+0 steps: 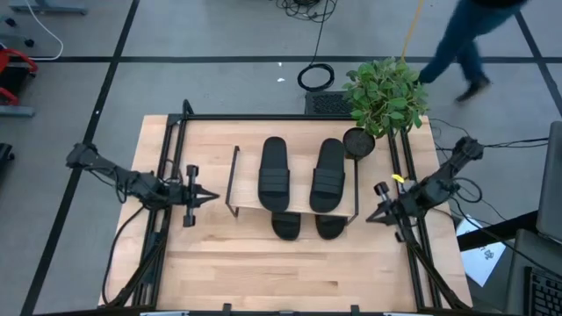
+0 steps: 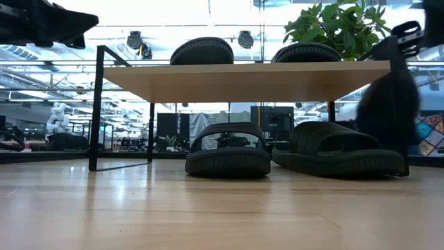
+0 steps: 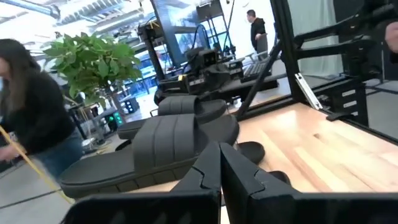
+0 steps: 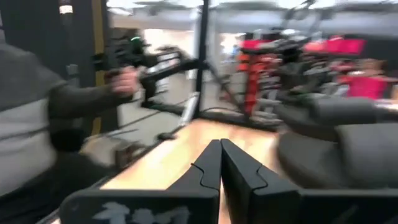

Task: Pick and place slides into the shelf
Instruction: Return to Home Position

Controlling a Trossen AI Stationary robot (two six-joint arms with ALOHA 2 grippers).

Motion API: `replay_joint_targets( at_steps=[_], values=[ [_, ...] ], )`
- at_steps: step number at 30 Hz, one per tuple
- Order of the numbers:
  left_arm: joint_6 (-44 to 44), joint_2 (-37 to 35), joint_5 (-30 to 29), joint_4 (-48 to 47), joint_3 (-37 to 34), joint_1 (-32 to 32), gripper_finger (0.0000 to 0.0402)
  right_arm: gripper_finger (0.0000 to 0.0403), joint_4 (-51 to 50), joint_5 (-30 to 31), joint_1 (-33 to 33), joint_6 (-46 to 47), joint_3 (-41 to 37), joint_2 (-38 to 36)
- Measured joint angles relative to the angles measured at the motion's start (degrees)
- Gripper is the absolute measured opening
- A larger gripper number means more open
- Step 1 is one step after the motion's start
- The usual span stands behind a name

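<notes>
Slides (image 1: 274, 171) sat two on the shelf (image 1: 247, 180), two under it; the job looked done, so left gripper (image 1: 213, 197) and right gripper (image 1: 371, 217) hung aside, clenched empty.

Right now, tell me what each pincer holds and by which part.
Nothing. The left pincer and right pincer are both shut and empty, beside the shelf; all four sandals rest on or under it.

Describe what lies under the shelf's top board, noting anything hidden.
Two black slides sit on the tabletop under the shelf. From above, the shelf covers all but their ends; the low view shows them end-on.
</notes>
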Motion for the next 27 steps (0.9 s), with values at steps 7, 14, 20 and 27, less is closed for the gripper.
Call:
replay_joint_targets(
  at_steps=[7,14,20,27],
  values=[
    [0.19,-0.02,6.73,-1.21,0.0,10.08,0.0,0.0,2.97,-3.55,-9.3,-1.12,0.97,-0.25],
    [-3.64,-0.07,17.86,-4.02,0.0,19.95,0.0,0.0,-1.22,-11.43,-17.38,1.7,-0.2,-0.22],
    [-5.45,-0.07,20.93,-4.58,0.0,23.31,0.0,0.0,-0.89,-18.14,-19.5,2.61,-1.67,-0.23],
    [-7.8,0.0,20.86,-7.88,0.0,24.69,0.0,0.0,-2.4,-17.93,-20.43,3.14,-1.93,-0.25]
  ],
)
